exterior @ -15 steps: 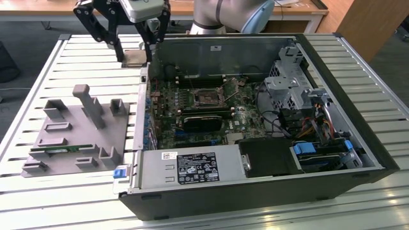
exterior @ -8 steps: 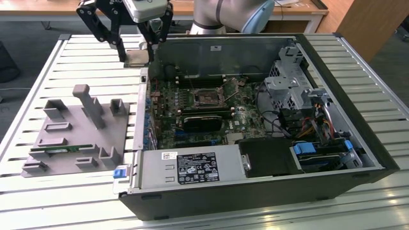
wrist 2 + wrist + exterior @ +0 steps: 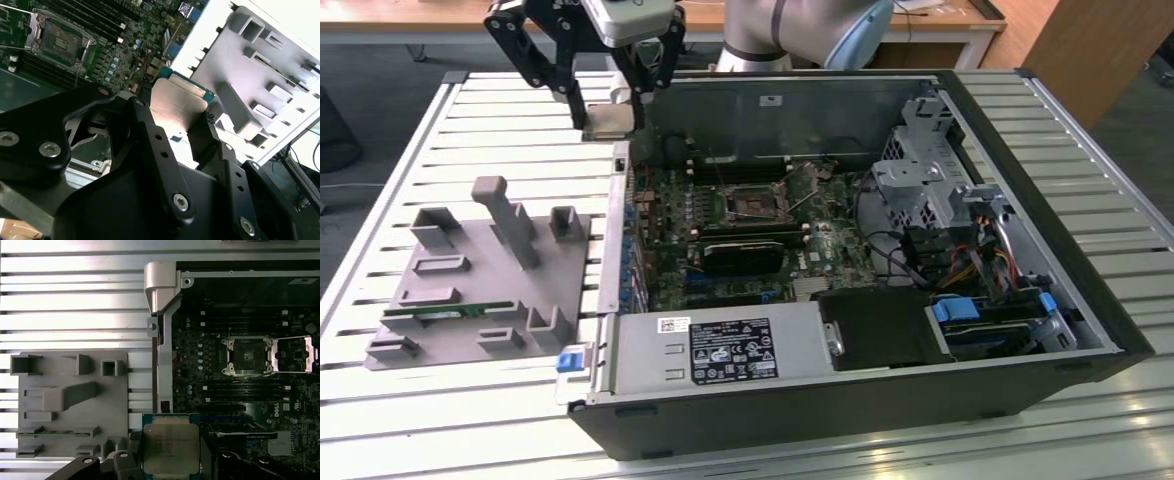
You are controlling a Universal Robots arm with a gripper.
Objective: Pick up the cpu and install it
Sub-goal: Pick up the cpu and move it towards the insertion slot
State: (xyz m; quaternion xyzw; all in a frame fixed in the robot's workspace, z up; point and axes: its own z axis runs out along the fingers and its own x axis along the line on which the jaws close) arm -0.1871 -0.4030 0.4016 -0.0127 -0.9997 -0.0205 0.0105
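Note:
My gripper (image 3: 607, 112) is shut on the cpu (image 3: 606, 121), a small square chip with a silver-grey top and green edge. It hangs in the air over the open computer case's rear corner, at the exterior view's left. In both wrist views the black fingers (image 3: 144, 131) clamp two opposite sides of the cpu (image 3: 176, 104) (image 3: 170, 447). The empty cpu socket (image 3: 754, 203) (image 3: 248, 356) (image 3: 60, 42) lies on the motherboard, well apart from the chip, with its metal frame (image 3: 295, 354) folded open beside it.
A grey tray (image 3: 454, 300) (image 3: 115, 405) with upright pegs sits on the slatted table beside the case and holds a narrow green memory stick (image 3: 447, 310) (image 3: 55, 432). Inside the case are a black heatsink (image 3: 744, 252), a power supply (image 3: 720, 350), drive cages and cables (image 3: 961, 260).

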